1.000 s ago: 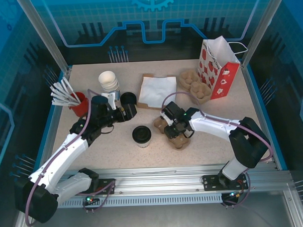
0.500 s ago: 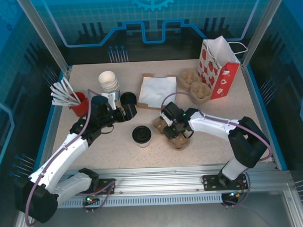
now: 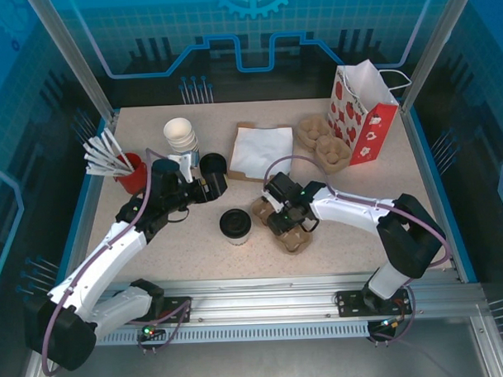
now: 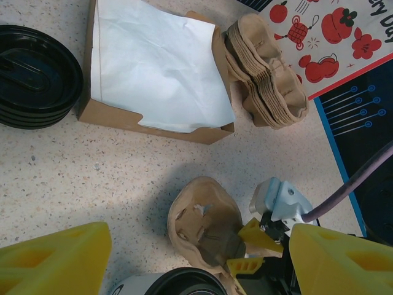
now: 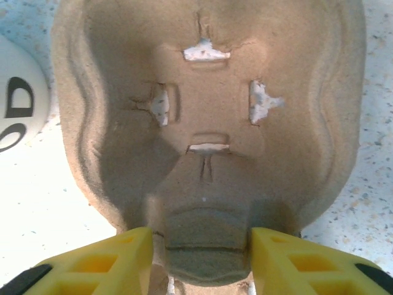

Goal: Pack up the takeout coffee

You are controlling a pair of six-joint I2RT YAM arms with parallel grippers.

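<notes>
Right fingers (image 5: 104, 261) straddle the middle bridge of the cardboard cup carrier (image 5: 209, 86); can't tell if I'm pinching it or sitting just clear. Left fingers (image 4: 58, 261) are spread wide, holding nothing, hovering near the stack of black lids (image 4: 31, 77). Takeout coffee (image 3: 235, 225) stands upright on the tabletop (image 3: 187, 249), lid on, just left of the carrier, between my two arms.

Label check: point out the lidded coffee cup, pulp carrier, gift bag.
lidded coffee cup (image 3: 234, 222), top external view, centre of black lid
pulp carrier (image 5: 209, 92), right wrist view, floor of its well
gift bag (image 3: 354, 110), top external view, printed side panel
</notes>
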